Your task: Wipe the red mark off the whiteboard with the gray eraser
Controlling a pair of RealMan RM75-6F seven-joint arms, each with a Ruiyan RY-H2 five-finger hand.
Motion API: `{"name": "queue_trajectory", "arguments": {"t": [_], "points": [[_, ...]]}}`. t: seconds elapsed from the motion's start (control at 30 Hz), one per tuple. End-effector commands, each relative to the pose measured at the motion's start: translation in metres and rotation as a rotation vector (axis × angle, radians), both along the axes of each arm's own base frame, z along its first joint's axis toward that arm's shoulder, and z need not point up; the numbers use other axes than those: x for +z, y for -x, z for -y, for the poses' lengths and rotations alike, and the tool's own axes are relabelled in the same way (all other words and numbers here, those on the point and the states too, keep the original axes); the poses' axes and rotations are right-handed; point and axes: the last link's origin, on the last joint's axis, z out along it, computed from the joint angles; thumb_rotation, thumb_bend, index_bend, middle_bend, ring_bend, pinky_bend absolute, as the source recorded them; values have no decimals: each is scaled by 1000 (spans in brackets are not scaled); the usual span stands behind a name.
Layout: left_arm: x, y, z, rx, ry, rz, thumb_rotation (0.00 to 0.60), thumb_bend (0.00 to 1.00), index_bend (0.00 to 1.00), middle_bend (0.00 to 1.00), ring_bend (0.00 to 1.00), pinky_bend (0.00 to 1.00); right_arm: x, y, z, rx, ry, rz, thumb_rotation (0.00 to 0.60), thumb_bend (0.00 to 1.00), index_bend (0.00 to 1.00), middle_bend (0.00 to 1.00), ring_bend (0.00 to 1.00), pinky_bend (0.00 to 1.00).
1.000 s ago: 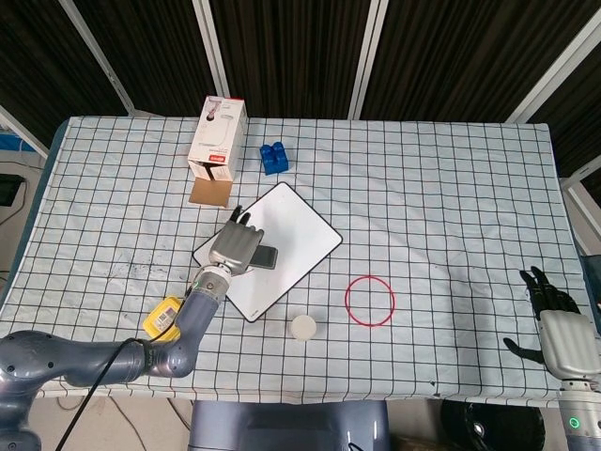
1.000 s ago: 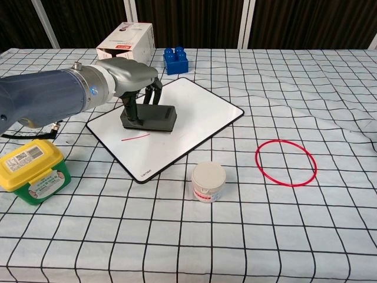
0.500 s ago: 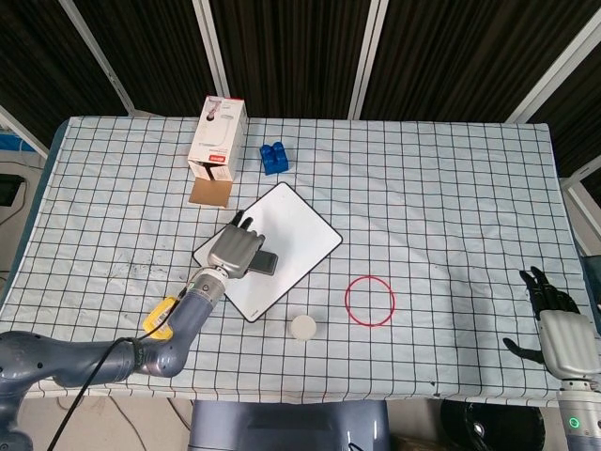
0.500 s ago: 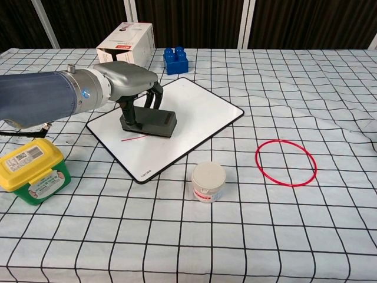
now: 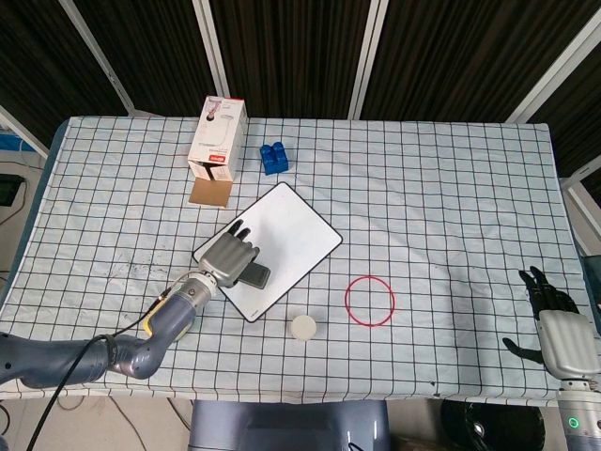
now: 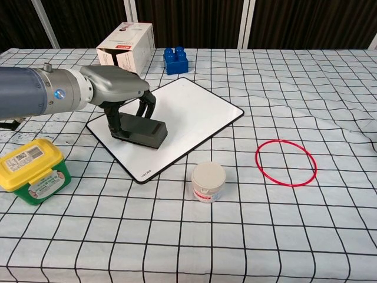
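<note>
Gray block eraser lies flat on our white rectangular whiteboard — left hand fingers clamped round it, pressing for wiping; right hand fingers apart, idle.

The eraser lies on the whiteboard. The box and blocks sit behind the whiteboard, the tub left, the jar before it, the ring right.
</note>
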Motion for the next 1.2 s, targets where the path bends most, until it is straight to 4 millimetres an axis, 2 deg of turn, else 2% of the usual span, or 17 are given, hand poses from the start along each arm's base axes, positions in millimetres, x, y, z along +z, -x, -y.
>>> {"name": "queue_trajectory", "arguments": {"t": [0.03,0.3,0.6,1.0,1.2], "points": [[4,9,1,-3,12,-20,600,254,480,481,108,52,0,0,0,0,-1,1,600,39,0,30,172,204],[10,15,-3,-37,-8,-46,600,254,480,480,108,52,-1,-1,0,0,-2,2,600,39,0,30,172,204],[-3,5,-6,-47,-50,-5,600,254,482,485,107,53,-1,0,0,-2,-3,5,600,39,0,32,172,204],[-16,-8,-30,26,-172,27,600,254,480,486,108,68,0,0,-1,-2,-4,8,600,40,0,34,172,204],[-11,3,-39,71,-210,-8,600,254,479,485,108,68,0,1,0,-5,-4,10,600,40,0,34,172,204]]}}
